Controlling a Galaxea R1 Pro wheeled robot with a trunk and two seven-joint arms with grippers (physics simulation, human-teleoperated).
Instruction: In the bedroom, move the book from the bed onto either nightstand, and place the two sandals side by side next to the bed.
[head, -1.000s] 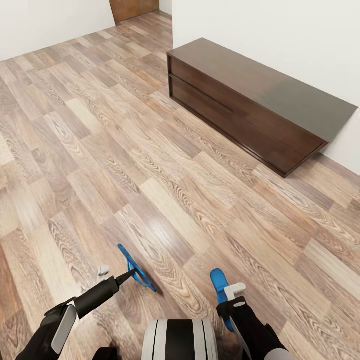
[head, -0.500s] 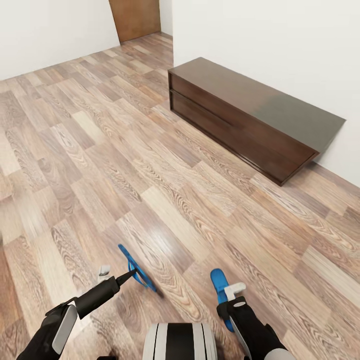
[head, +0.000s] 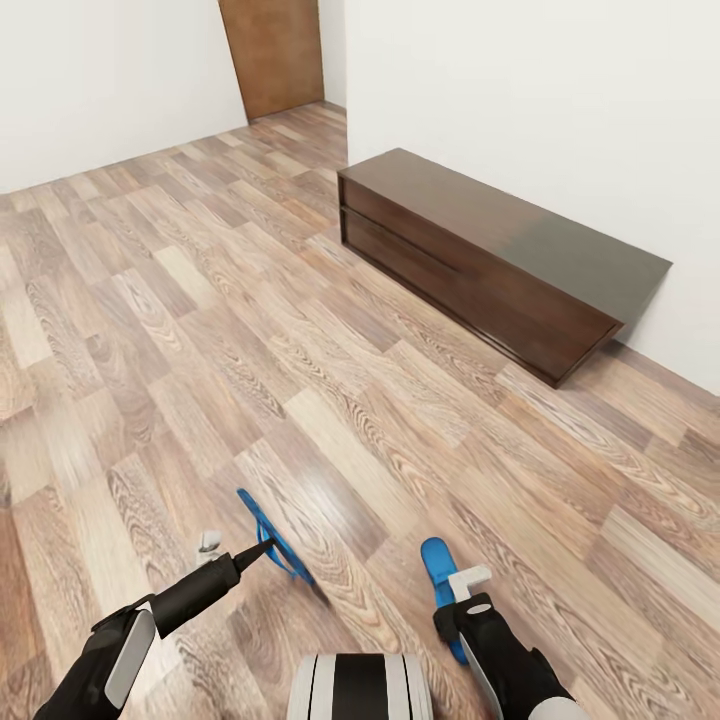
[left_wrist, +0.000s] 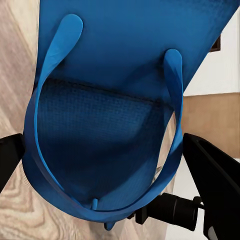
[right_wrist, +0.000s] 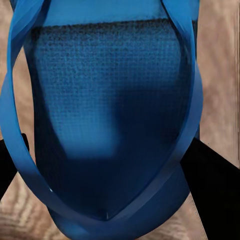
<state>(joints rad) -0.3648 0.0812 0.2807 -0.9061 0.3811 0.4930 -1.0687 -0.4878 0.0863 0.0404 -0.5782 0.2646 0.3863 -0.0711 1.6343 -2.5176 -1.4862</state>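
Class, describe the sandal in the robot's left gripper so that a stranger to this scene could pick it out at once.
Start at the long dark brown cabinet against the white wall, then come down the plank floor to the two arms. The left gripper holds a bright blue sandal turned edge-on and slanted, unlike the other sandal on the right gripper.

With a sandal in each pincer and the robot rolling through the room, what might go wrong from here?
1. The left sandal hangs edge-on from the left pincer, seemingly by little material, so it may slip while driving.
2. The low cabinet stands ahead on the right; turning near it could clip the right sandal.
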